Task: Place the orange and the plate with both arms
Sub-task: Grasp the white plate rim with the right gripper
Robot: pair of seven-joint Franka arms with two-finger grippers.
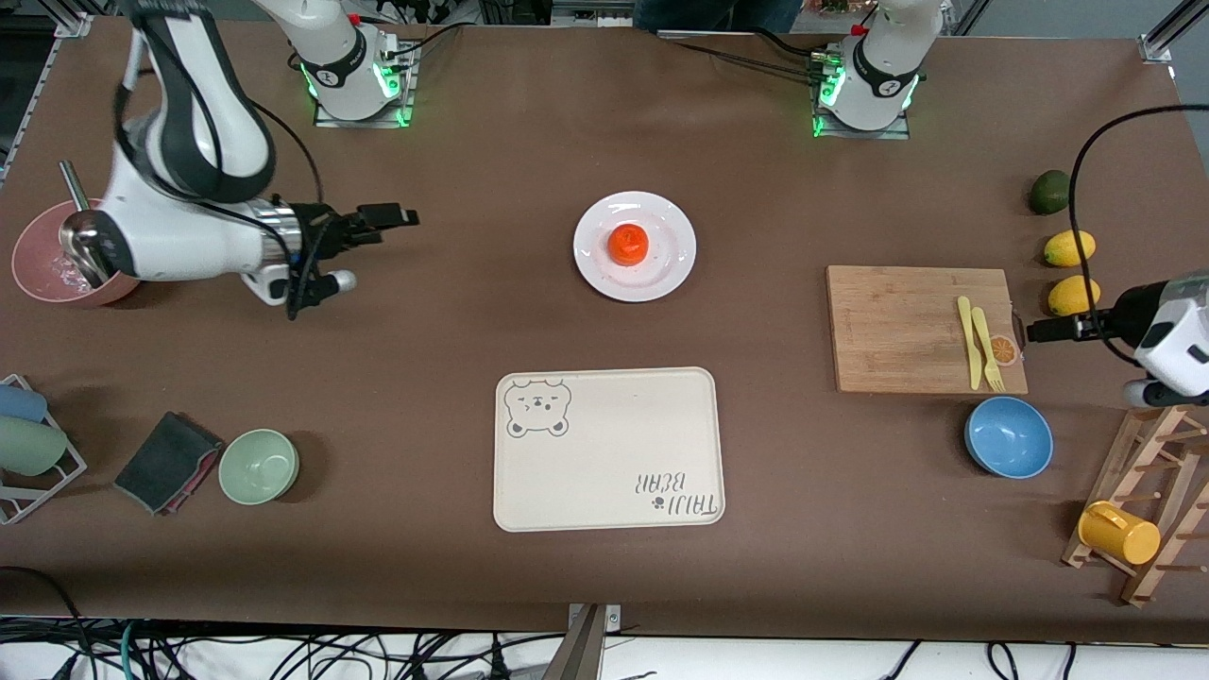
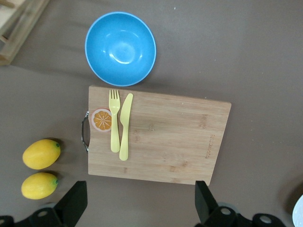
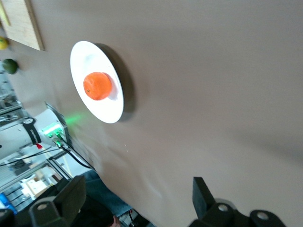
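Note:
The orange (image 1: 627, 243) sits in the middle of the white plate (image 1: 675, 257), which lies on the table between the two arm bases. The right wrist view shows the same orange (image 3: 97, 85) on the plate (image 3: 110, 107), well away from the fingers. My right gripper (image 1: 401, 217) hovers over bare table toward the right arm's end, open and holding nothing (image 3: 139, 201). My left gripper (image 1: 1037, 330) hangs by the handle end of the cutting board, open and holding nothing (image 2: 140, 203).
A cream bear-print tray (image 1: 604, 449) lies nearer the camera than the plate. A wooden cutting board (image 1: 921, 326) carries a yellow fork and knife. Beside it are a blue bowl (image 1: 1008, 436), two lemons (image 1: 1069, 247), a green fruit (image 1: 1049, 192) and a mug rack (image 1: 1138, 515). A pink bowl (image 1: 42, 269), a green bowl (image 1: 259, 466) and a cloth (image 1: 168, 461) lie at the right arm's end.

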